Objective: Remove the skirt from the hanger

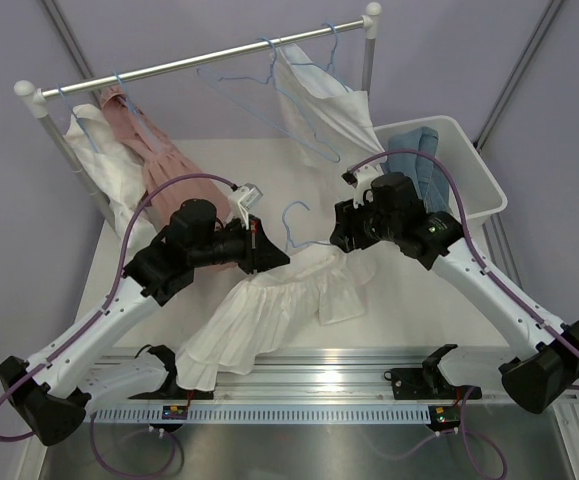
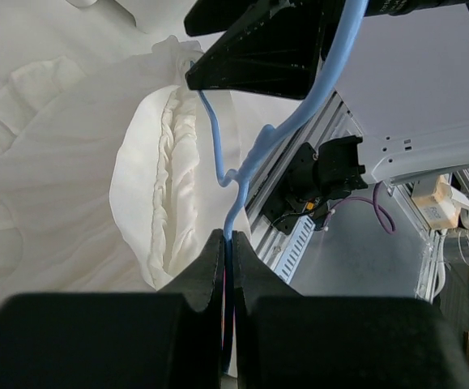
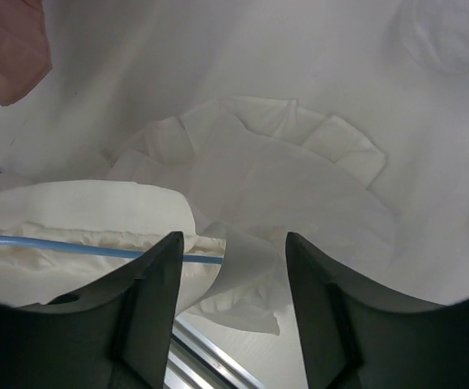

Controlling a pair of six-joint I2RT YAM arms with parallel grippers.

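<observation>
The white skirt [image 1: 259,320] hangs over the table, its gathered waistband [image 2: 177,178] still threaded on the thin blue hanger [image 1: 294,212]. My left gripper [image 1: 259,245] is shut on the hanger wire [image 2: 315,89], which rises from between its fingertips [image 2: 231,237]. My right gripper [image 1: 341,238] is at the skirt's right end. In the right wrist view its jaws [image 3: 232,243] stand apart, a loose fold of the skirt [image 3: 299,186] lies between them, touching neither finger, and the hanger wire [image 3: 72,245] runs behind the left finger.
A clothes rail [image 1: 199,62] crosses the back, with a pink dress [image 1: 159,160], a white garment [image 1: 319,100] and an empty blue hanger on it. A white bin [image 1: 489,185] holding jeans [image 1: 419,160] stands at the right. An aluminium rail [image 1: 319,365] edges the near side.
</observation>
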